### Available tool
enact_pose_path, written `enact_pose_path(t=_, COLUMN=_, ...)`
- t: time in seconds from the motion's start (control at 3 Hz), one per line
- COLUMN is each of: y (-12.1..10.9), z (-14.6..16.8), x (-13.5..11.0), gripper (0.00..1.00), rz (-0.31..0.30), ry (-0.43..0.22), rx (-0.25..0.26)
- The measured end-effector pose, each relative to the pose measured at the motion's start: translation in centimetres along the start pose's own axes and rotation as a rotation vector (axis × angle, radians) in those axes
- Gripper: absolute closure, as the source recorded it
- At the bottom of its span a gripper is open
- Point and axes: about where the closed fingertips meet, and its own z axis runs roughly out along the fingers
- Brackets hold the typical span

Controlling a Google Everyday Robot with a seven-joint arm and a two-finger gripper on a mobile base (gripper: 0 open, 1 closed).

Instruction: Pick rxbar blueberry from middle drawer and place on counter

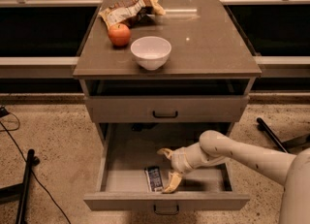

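The middle drawer (127, 162) is pulled wide open at the 6 o'clock end of the grey cabinet, its pale floor on show. The pale arm (244, 153) comes in from 4 o'clock, over the drawer's right wall, and reaches down inside. The gripper (167, 169) sits low over the drawer floor, just right of centre, with its jaws spread apart and nothing held between them. One fingertip (165, 152) points towards 11 o'clock. The other (172, 183) angles down towards 7 o'clock, near the drawer's front wall.

The rxbar blueberry (154, 178) lies flat on the drawer floor, long side running front to back, close to the front wall. It is at 9 o'clock from the gripper, just beside that lower fingertip. Whether the tip touches the wrapper I cannot tell.

Above, the upper drawer front (164, 108) is shut, dark handle at its centre. On the counter (210, 39), a white bowl (150, 52) stands near the front edge, left of centre. A red apple (119, 34) sits at 10 o'clock from the bowl, just beside it. A brown-and-white snack bag (127, 12) lies at 12 o'clock from the apple, by the counter's far edge.
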Motion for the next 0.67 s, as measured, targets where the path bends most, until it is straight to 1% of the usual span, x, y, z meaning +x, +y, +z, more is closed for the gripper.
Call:
enact_pose_path(t=0.33, y=-0.22, z=0.25, x=0.05, gripper=0.11, rz=-0.012, ry=0.008, rx=-0.003)
enact_pose_path(t=0.67, y=-0.24, z=-0.01, x=-0.26, gripper=0.12, rz=-0.012, ry=0.008, rx=-0.002)
